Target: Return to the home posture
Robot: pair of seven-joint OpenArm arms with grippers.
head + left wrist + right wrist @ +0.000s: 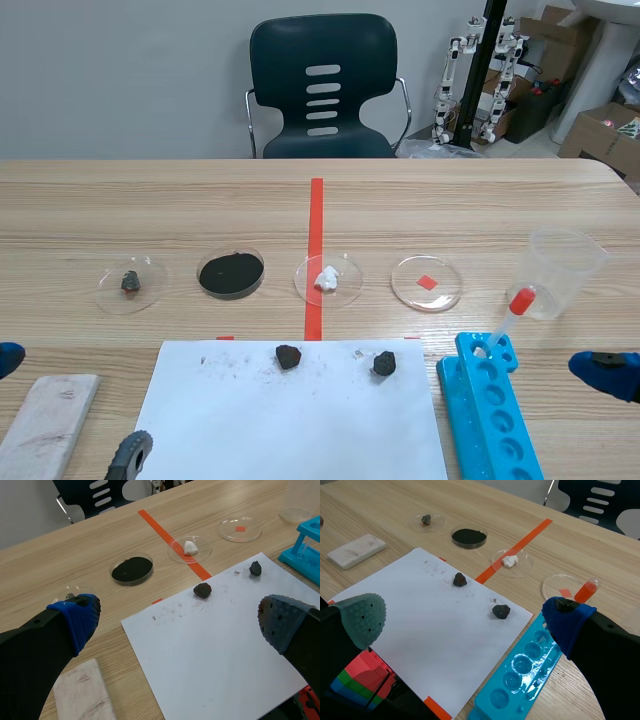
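Scene view is showing both arms held up at the near table edge. The left gripper (8, 357) is peeking in at one side, and the right gripper (603, 370) at the other, just beside the blue tube rack (490, 415). Wrist views are showing each pair of jaws standing wide, gripping nothing. The task is naming no object, only the arms themselves. The white paper (300, 430) is lying between them. Both arms are looking close to home, with the right one sitting nearer to clutter.

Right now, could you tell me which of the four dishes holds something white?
The dish on the tape line; the others show a dark stone, black powder and a red square.
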